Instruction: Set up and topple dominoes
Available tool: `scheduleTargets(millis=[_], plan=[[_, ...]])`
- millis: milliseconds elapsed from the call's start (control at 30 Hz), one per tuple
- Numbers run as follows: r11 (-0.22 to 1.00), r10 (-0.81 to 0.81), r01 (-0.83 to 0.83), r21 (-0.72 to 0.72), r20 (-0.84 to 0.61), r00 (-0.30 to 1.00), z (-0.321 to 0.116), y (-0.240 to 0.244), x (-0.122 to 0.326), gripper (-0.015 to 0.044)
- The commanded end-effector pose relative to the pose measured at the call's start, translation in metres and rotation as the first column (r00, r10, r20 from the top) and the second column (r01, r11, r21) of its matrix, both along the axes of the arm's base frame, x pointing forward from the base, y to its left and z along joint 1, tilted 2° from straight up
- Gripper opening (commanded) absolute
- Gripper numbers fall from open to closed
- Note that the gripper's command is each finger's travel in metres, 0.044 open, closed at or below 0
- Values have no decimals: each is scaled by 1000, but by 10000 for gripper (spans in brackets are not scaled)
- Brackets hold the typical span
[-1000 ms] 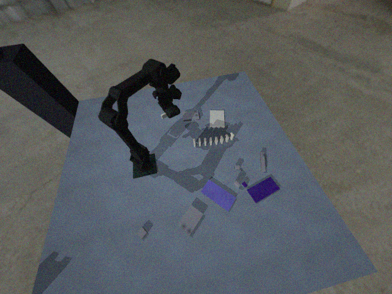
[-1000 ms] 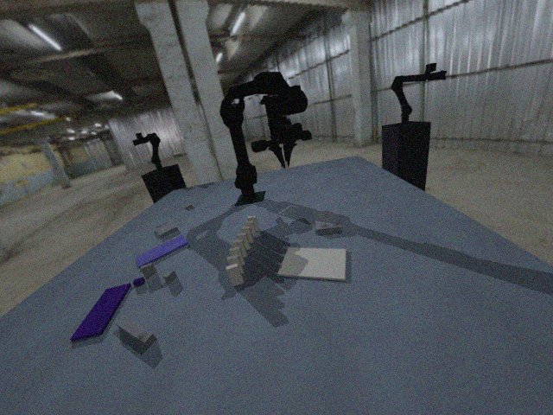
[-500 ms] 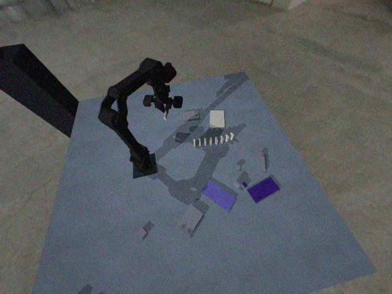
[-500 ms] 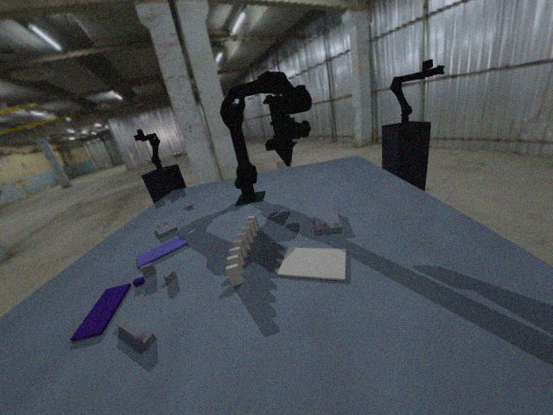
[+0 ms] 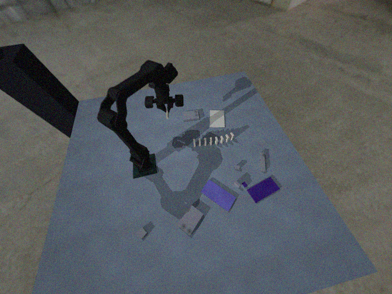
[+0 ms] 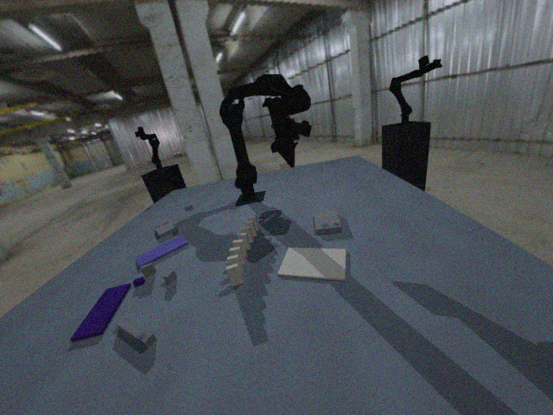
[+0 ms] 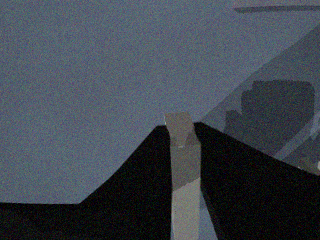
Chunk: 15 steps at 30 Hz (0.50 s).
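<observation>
We find the hand [image 5: 166,109] [image 6: 293,165] [image 7: 179,135] clamped on a pale domino [image 5: 166,114] [image 7: 185,162], which it carries well above the blue surface [image 5: 104,253] [image 6: 339,370] [image 7: 75,75]. The domino's lower end projects past the fingertips. We count eight dominoes in the row [image 5: 211,141] [image 6: 238,252], all upright, evenly spaced and apart from one another. The held domino is away from the row, on the side of its end nearer the arm's base [image 5: 152,171] [image 6: 258,196]. A white plate [image 5: 217,119] [image 6: 312,264] lies flat near the row. We note a light purple slab [image 5: 218,194] [image 6: 162,251] and a dark purple slab [image 5: 263,189] [image 6: 101,312] lying apart on the row's other side.
</observation>
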<state>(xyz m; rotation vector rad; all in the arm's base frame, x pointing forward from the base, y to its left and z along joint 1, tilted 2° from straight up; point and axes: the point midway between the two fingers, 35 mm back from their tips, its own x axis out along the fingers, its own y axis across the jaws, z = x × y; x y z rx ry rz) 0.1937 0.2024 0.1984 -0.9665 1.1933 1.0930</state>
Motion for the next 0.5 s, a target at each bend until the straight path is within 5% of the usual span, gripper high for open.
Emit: scheduleTargets(millis=[0,467], plan=[[996,-37,37,75,-3,999,-6,3,4,28],[924,-149,144,355,-13,989,-21,17,25,28]])
